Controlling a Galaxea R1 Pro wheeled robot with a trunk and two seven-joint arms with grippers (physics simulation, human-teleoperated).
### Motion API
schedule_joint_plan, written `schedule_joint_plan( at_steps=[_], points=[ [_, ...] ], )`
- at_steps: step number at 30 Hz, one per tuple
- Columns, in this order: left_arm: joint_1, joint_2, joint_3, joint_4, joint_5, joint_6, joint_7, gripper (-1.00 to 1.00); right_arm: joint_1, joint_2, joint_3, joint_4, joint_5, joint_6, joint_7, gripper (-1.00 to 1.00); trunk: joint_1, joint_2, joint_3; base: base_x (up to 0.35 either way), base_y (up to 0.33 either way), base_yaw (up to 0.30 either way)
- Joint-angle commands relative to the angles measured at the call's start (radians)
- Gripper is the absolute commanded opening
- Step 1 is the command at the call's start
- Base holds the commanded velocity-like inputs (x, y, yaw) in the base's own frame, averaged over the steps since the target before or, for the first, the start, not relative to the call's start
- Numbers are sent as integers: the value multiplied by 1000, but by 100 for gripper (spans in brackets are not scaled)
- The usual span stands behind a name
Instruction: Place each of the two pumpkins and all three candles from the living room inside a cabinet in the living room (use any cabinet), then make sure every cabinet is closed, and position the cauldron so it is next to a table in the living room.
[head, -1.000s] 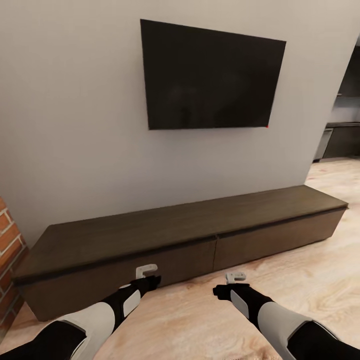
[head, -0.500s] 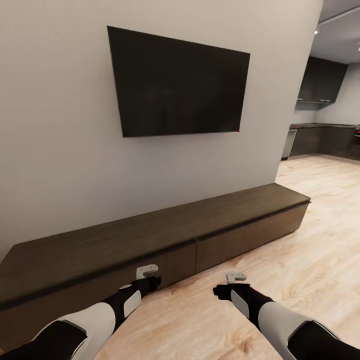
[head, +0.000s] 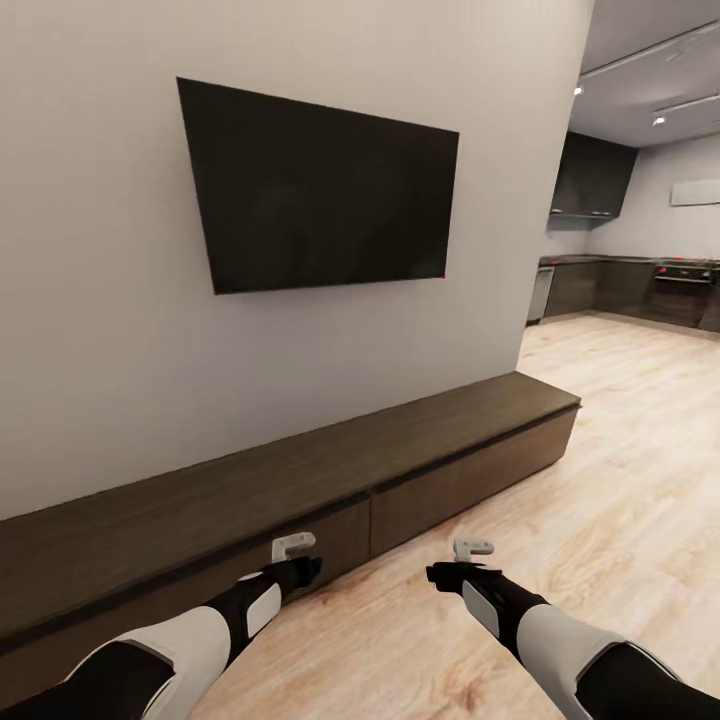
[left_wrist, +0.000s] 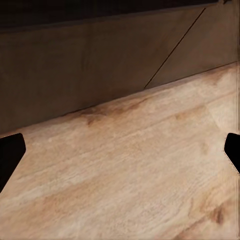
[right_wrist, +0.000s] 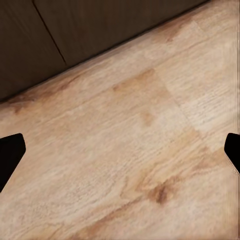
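transit | left gripper (head: 293, 546) and right gripper (head: 472, 548) spread wide, empty | cabinet (head: 420, 450) just ahead of both, fronts shut | pumpkins, candles unseen; robot should turn slowly, arms tucked

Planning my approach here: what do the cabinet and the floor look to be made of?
The cabinet looks like dark brown wood with a matte finish: faint grain, no glare, flat handle-less fronts. The floor looks like light wood planks with a slight sheen: visible grain, knots and plank seams. Both could be veneer or laminate.
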Motion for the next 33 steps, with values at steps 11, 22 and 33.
schedule_joint_plan(
  at_steps=[11,22,33],
  points=[
    [-1,0,-8,1,10,-3,-1,100,0,1,8,-2,-7,5,-6,100,-42,77,49,0,0,-150],
    [-1,3,-7,1,10,-3,-1,100,0,1,8,-3,-7,5,-8,100,-85,154,93,0,0,-72],
    [-1,3,-7,1,10,-3,-1,100,0,1,8,-2,-6,5,-8,100,-127,231,138,0,0,-190]
  ],
)
